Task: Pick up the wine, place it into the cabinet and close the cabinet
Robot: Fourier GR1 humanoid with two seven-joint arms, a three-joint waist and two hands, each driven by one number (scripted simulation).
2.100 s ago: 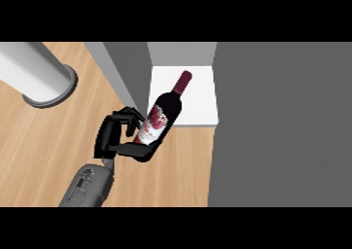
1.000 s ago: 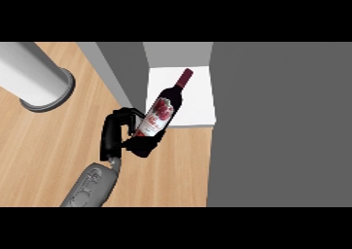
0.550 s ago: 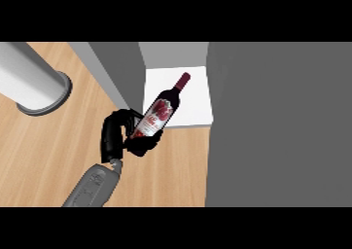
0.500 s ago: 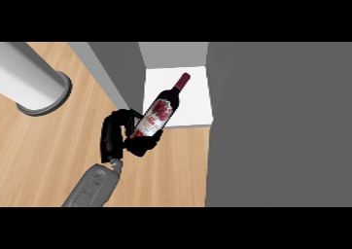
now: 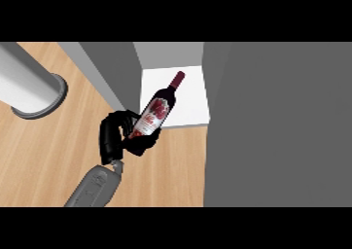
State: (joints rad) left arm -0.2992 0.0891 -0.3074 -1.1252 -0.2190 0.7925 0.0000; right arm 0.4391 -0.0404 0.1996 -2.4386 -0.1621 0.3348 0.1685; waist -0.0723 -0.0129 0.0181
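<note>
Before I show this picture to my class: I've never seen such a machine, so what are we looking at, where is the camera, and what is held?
The camera sits at a humanoid robot's head and looks steeply down at a wooden counter. The grey forearm rising from the bottom edge ends in a black hand, the robot's left hand; the other is out of view. Its fingers curl round the lower part of a wine bottle. The bottle's neck points away from the robot, over the white floor of an open cabinet. The large grey panel at the right seems part of that cabinet; whether it is the door I cannot tell. A grey cylinder stands on the counter at the upper left.
</note>
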